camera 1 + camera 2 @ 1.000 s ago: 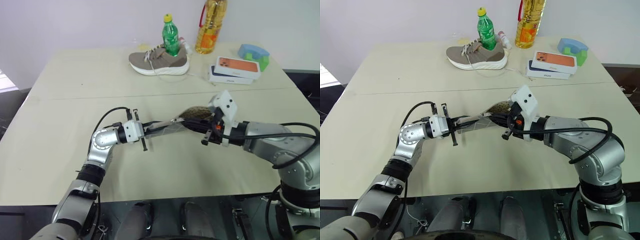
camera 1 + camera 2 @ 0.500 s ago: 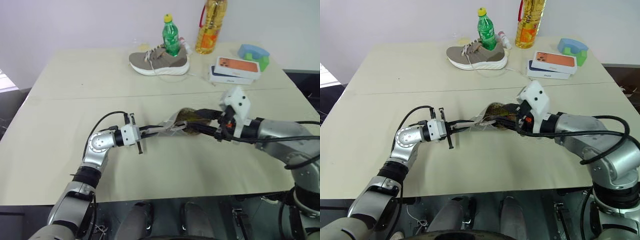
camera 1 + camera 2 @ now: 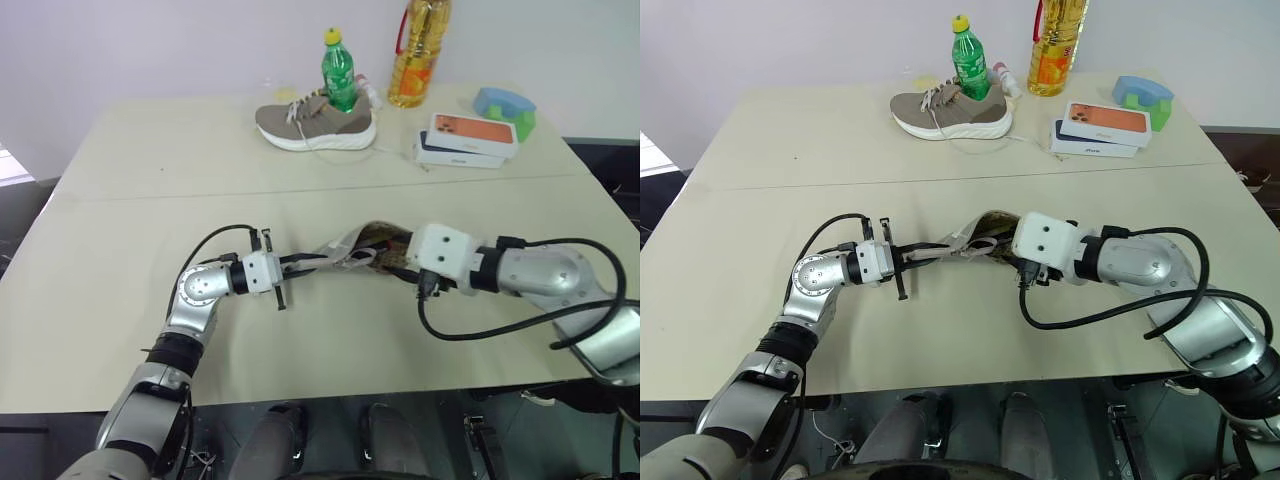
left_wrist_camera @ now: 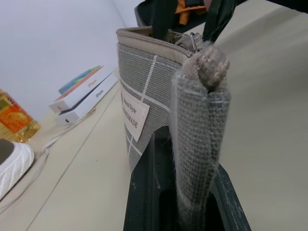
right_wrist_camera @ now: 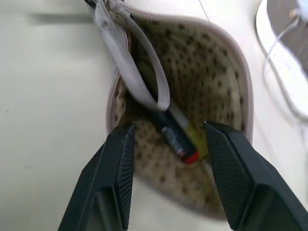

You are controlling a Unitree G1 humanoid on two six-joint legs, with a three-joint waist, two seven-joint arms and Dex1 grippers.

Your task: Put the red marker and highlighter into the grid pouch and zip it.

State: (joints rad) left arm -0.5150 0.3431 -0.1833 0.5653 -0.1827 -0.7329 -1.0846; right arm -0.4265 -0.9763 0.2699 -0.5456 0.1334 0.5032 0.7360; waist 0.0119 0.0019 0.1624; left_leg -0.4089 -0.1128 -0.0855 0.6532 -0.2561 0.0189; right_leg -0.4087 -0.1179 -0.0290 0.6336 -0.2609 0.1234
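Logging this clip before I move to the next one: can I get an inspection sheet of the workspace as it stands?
Surface: beige table, seam across it.
Job's things: grid pouch unzipped; red marker and highlighter lie inside.
Clutter: shoe, green bottle, oil bottle, phone boxes, blue-green block at far edge.
End effectors: left end effector shut on pouch end; right end effector open at pouch mouth.
Cables: black, on both arms.
Surroundings: pale wall.

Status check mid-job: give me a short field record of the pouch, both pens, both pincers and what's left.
pouch: grid pouch held up above the table, mouth open
red marker: red marker inside the pouch
highlighter: highlighter inside, beside the marker
left pincer: left pincer shut on the pouch's end
right pincer: right pincer open above the mouth, holding nothing
left to do: zip it
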